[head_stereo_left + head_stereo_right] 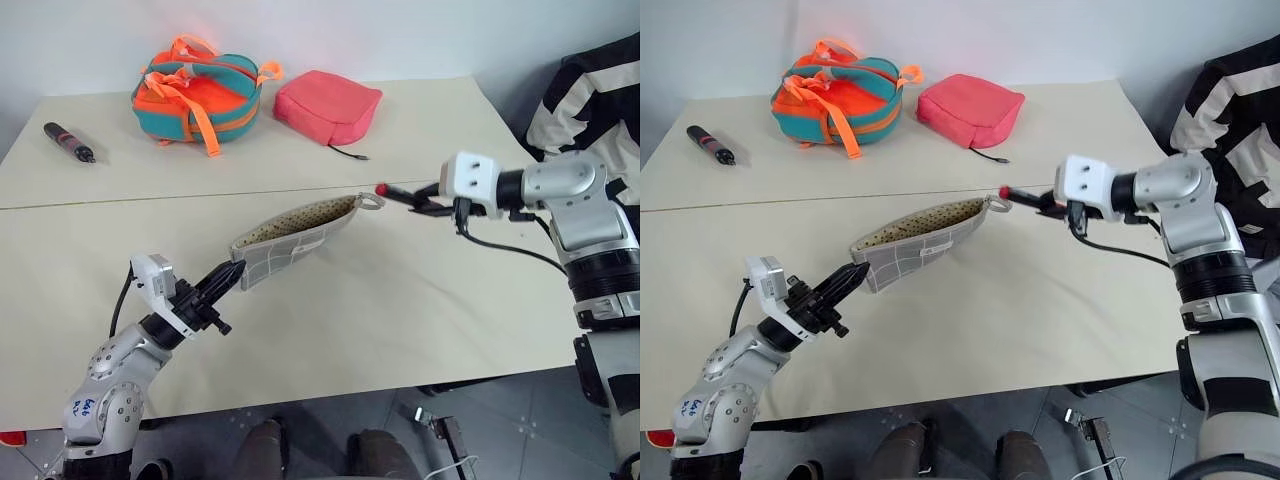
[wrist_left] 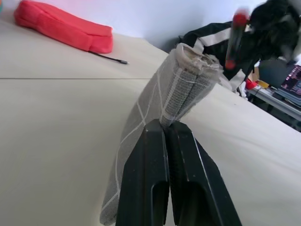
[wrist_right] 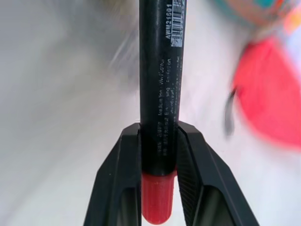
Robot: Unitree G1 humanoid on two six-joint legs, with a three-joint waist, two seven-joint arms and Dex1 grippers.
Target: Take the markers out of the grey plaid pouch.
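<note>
- Fingers of the left gripper [image 1: 236, 270] are pressed together on the left end edge of the grey plaid pouch [image 1: 300, 235], holding it up off the table [image 1: 400, 300] with its speckled lining showing along the unzipped top edge.
- Fingers of the right gripper [image 3: 159, 155] are clamped on the black barrel of a marker [image 3: 160, 84], its red cap end sitting low between them.
- From the head cameras, that marker [image 1: 398, 193] is out in the air just beside the pouch's mouth, next to the ring pull [image 1: 371, 201], its red tip pointing at the opening.
- The step in hand looks like the removal of the first marker: it appears free of the pouch, though the gap between tip and fabric is hard to judge from this angle.
- A second, light green marker cannot be made out; it may be lying inside the pouch.
- The next move calls for carrying the held marker clear and setting it on a bare part of the table, while the left gripper keeps the pouch's mouth raised and reachable.
- Well apart at the back sit the pink-red pouch [image 1: 328, 105], the orange-and-teal bag [image 1: 198, 95] and a thicker black pen [image 1: 68, 142].
</note>
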